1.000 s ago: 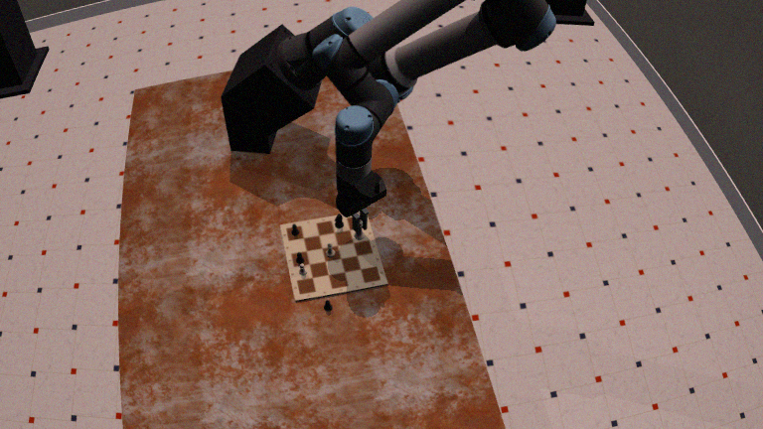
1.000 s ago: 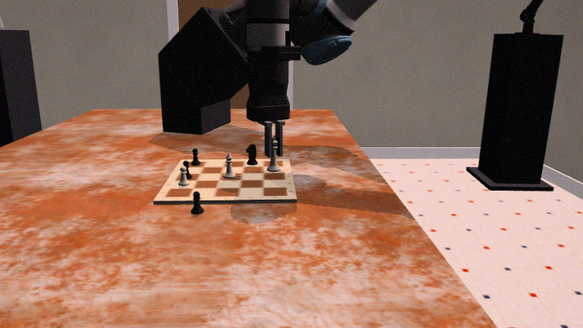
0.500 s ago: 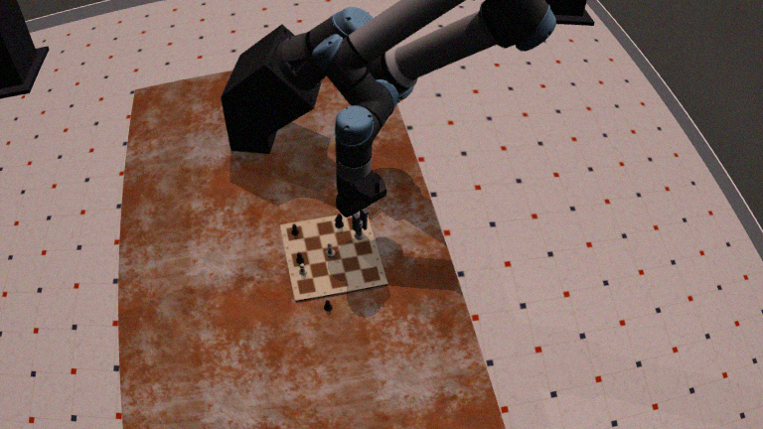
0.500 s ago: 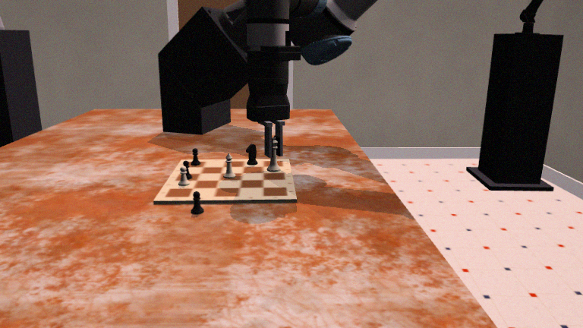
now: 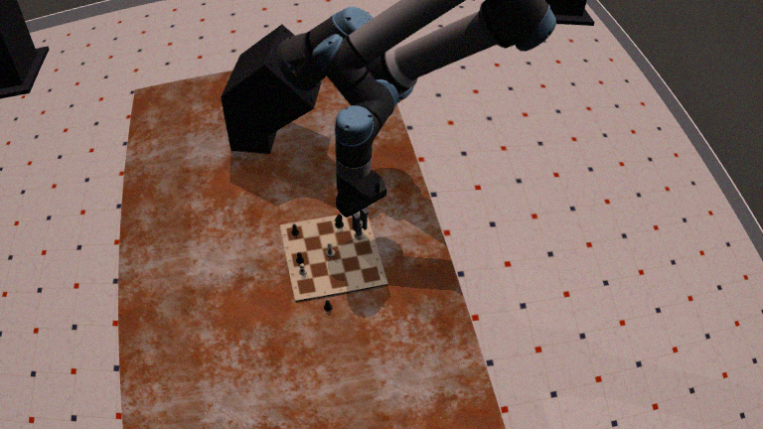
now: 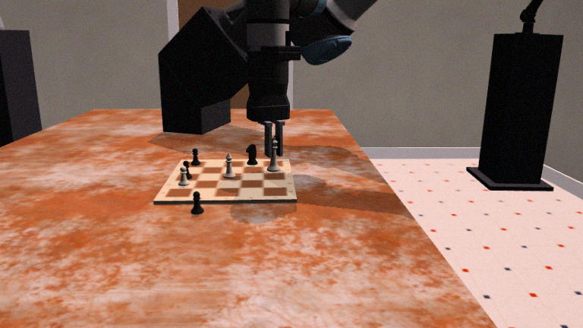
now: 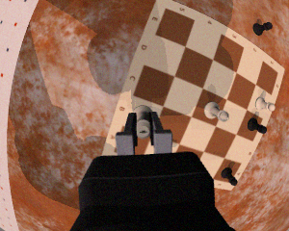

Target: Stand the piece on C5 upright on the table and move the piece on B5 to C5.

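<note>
The small chessboard (image 5: 335, 258) lies on the rust-coloured table; it also shows in the exterior view (image 6: 228, 180) and the wrist view (image 7: 202, 96). My gripper (image 6: 274, 146) points straight down over the board's right-edge square in the second row from the far side and is shut on the upper part of a tall white piece (image 6: 273, 157). That piece stands upright with its base on the board. From the wrist view its top shows between the fingers. A black pawn (image 6: 196, 203) stands upright on the table just off the board's near edge.
On the board stand a black knight (image 6: 251, 154) next to the held piece, a white piece (image 6: 228, 166) in the middle, two black pawns (image 6: 195, 156) (image 6: 187, 169) and a white pawn (image 6: 183, 176) on the left. The arm's dark base block (image 6: 197, 75) stands behind the board.
</note>
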Action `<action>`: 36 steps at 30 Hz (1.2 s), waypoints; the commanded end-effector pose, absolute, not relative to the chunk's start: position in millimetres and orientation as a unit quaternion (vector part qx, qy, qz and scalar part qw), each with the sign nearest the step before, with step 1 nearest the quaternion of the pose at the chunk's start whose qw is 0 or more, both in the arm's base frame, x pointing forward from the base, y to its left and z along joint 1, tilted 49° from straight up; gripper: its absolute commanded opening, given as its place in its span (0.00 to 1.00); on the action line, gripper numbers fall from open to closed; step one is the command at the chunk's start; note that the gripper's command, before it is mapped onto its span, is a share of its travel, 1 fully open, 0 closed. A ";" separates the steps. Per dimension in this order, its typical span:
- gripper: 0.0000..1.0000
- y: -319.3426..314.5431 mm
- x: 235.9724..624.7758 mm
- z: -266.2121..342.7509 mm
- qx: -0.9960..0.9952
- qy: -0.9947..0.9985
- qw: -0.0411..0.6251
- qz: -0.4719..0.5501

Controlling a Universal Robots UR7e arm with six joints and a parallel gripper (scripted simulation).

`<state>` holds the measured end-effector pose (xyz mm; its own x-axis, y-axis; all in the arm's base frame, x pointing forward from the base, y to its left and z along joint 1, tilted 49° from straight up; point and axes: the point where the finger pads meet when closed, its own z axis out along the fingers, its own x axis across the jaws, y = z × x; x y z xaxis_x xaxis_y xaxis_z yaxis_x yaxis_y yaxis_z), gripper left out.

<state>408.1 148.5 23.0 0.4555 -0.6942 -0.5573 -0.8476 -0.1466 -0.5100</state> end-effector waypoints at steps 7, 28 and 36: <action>0.00 145.8 407.4 25.4 -0.751 0.513 0.404 0.094; 0.00 115.8 395.8 53.3 -0.751 0.513 0.404 0.094; 0.00 102.4 390.6 65.7 -0.751 0.513 0.404 0.094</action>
